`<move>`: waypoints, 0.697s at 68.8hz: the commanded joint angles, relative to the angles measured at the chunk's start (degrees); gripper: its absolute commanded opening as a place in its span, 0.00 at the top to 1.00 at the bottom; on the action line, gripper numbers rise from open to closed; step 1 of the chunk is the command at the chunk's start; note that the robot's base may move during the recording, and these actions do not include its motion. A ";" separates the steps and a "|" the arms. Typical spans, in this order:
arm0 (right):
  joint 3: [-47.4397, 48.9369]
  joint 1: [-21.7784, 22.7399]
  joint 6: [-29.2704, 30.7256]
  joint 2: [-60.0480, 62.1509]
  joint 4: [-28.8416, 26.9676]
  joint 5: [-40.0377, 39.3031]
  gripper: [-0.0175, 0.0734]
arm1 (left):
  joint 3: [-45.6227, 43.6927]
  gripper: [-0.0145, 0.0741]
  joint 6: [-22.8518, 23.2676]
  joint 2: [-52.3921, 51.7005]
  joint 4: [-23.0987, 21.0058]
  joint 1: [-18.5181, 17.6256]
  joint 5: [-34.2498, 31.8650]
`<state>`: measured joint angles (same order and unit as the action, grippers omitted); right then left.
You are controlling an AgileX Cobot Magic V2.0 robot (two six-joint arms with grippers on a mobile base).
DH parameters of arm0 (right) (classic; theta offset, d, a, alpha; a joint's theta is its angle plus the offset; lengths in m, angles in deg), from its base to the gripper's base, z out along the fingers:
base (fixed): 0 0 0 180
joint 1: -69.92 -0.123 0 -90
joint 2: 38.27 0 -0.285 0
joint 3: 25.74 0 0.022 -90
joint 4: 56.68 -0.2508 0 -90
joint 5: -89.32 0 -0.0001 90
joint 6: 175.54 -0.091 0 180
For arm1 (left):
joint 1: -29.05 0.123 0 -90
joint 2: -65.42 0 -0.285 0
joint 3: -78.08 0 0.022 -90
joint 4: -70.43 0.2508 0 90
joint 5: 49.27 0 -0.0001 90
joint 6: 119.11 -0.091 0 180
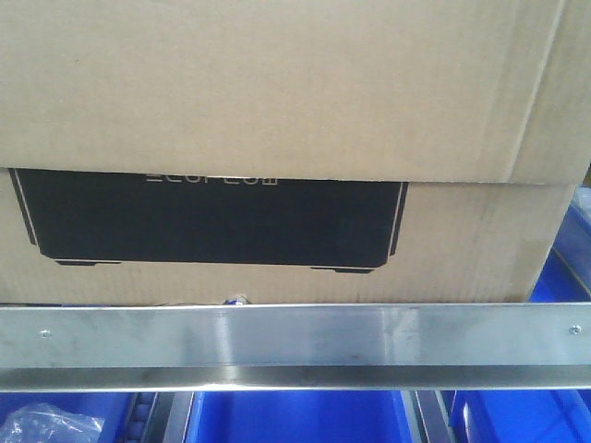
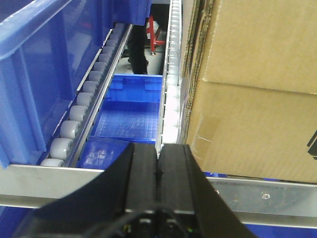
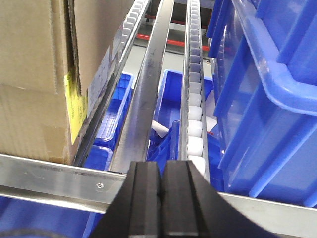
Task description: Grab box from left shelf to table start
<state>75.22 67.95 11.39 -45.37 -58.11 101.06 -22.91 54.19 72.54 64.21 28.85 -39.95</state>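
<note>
White lettering on the black printed panel (image 1: 212,221) of the large tan corrugated cardboard box (image 1: 277,92), top half hidden by a flap, is not legible.

**Left wrist view.** My left gripper (image 2: 158,148) enters from the bottom edge at centre and points straight ahead. Its two black fingers (image 2: 143,168) lie pressed flank to flank, with only a thin vertical seam between them, and they grasp nothing. A broad black housing (image 2: 74,208) flares out below the fingers on both sides.

**Right wrist view.** My right gripper (image 3: 161,166) takes the same pose, rising from the bottom edge at centre. Its fingers (image 3: 146,188) are also brought together, with a narrow dark groove marking the join and nothing between them. On each gripper the two fingertips end level and square.
</note>
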 commanded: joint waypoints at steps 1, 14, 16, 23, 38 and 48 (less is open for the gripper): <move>-0.12 0.36 0.27 0.44 0.65 -4.91 0.75 | -0.23 0.95 -0.06 -0.98 -0.20 -0.44 -5.22; -0.12 0.36 0.27 0.44 0.65 -4.91 0.75 | -0.23 0.95 -0.06 -0.98 -0.20 -0.44 -5.22; -0.12 0.36 0.27 0.44 0.65 -4.91 0.75 | -0.23 0.95 -0.06 -0.98 -0.20 -0.44 -5.22; -0.12 0.36 0.27 0.44 0.65 -4.91 0.75 | -0.23 0.95 -0.06 -0.98 -0.20 -0.44 -5.22; -0.12 0.36 0.27 0.44 0.65 -4.91 0.75 | -0.23 0.95 -0.06 -0.98 -0.60 -0.44 -10.34; -0.12 0.36 0.27 0.44 0.65 -4.91 0.75 | -1.13 0.95 0.07 -0.98 -2.82 -0.44 -19.39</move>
<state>75.22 67.95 11.39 -45.37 -58.11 101.06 -22.91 54.19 72.54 63.44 28.85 -49.27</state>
